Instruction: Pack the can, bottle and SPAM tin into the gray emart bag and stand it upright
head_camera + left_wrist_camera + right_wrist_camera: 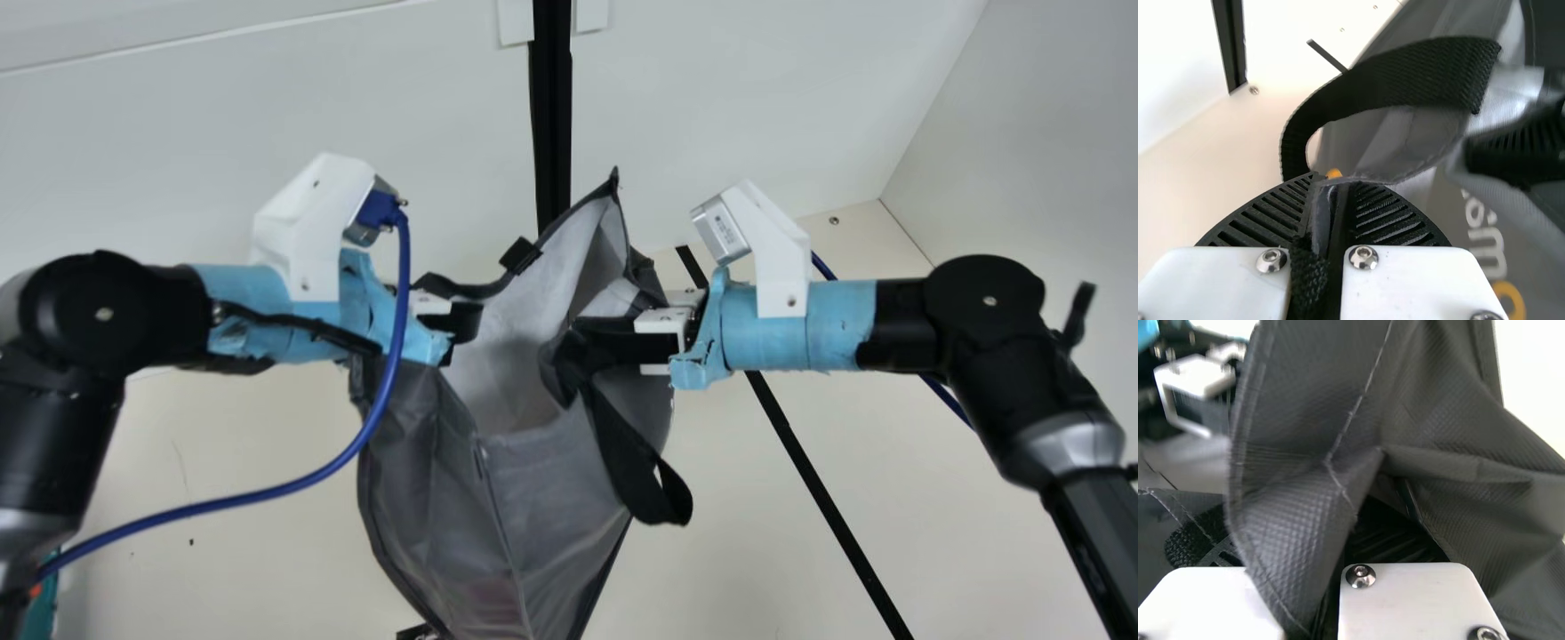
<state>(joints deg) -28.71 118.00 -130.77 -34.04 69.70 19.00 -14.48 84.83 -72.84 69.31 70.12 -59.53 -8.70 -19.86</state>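
Table: cream, behind and below your bag in the main view, lower left through lower right (222, 444).
Arms: your left arm (76, 418) comes in from the left edge, your right arm (1005, 373) from the right; they face each other across the middle.
Gray bag: centre to bottom centre, strung between your two grippers, mouth spread toward the upper middle, pale lining showing, bottom cut off by the frame (436, 498).
Bag front: dull reddish patch low down at bottom centre; you can't tell what makes it.
Left gripper: left of centre, narrow, holding bag edge and webbing (460, 322); your left wrist view has gray cloth pinched between its ribbed fingers (1395, 217).
Right gripper: just right of centre, narrow, holding folded bag cloth near the rim (573, 342); your right wrist view has the fold running down between the white finger mounts (1405, 600).
Blue cable: loops from your left wrist down to the lower left (293, 484).
Black strip: slants from right of centre to lower right (813, 453).
Black handle: loop hanging below your right gripper, against the bag's side (622, 453).
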